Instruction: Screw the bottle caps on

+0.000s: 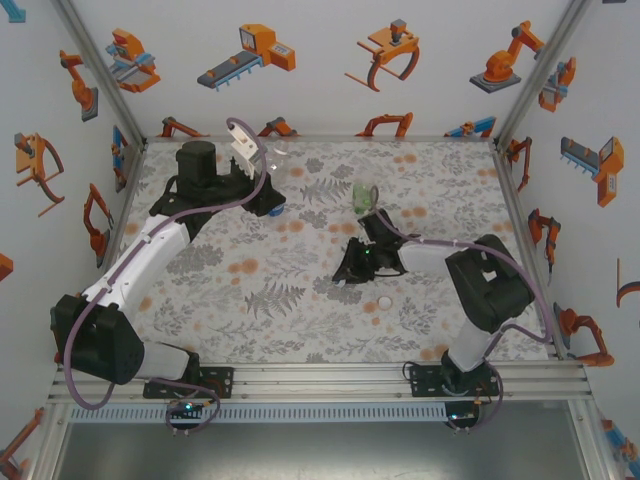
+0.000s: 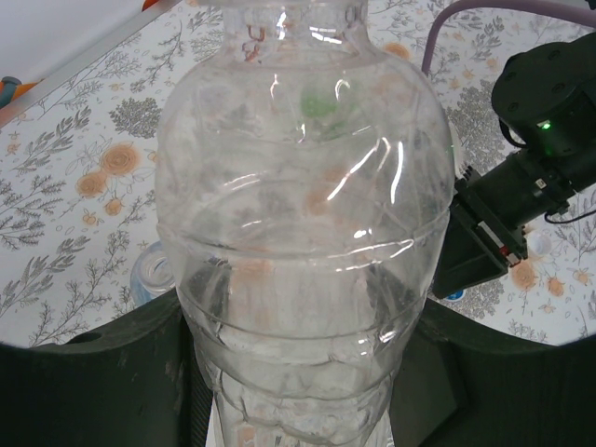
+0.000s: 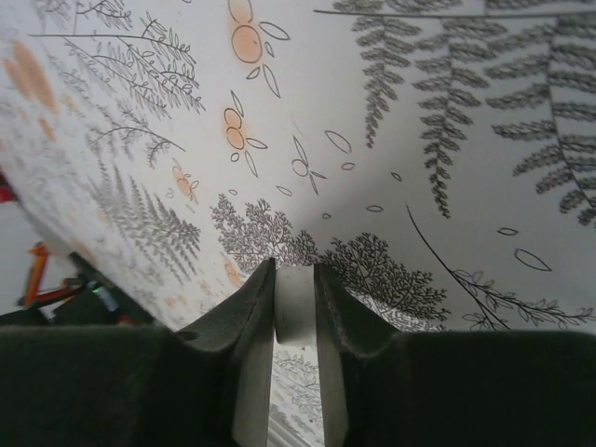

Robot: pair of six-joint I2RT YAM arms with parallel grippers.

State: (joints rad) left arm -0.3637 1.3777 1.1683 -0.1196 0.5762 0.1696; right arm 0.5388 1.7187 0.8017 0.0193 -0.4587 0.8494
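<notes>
The right end effector (image 1: 352, 268) is part open around a white bottle cap (image 3: 296, 303), close above the desk (image 1: 450, 200). The left end effector (image 2: 298, 372) grasps the clear bottle (image 2: 303, 233) by its lower body, with the long axis upright across the fingers and the open neck (image 2: 293, 19) up. From the cap, that neck lies to the far left, so the right arm is judged the one to carry the cap across.

Clear bottle (image 2: 307, 233): no printed label; faint reddish marks at the neck, too blurred to read.
Green-tinted bottle (image 1: 365, 195): too small to make out any lettering.
Walls (image 1: 320, 60): orange and blue drawings of robot arms and tools, no words.
Desk (image 1: 280, 300): fern and flower print, no lettering.
Readable text: none.
</notes>
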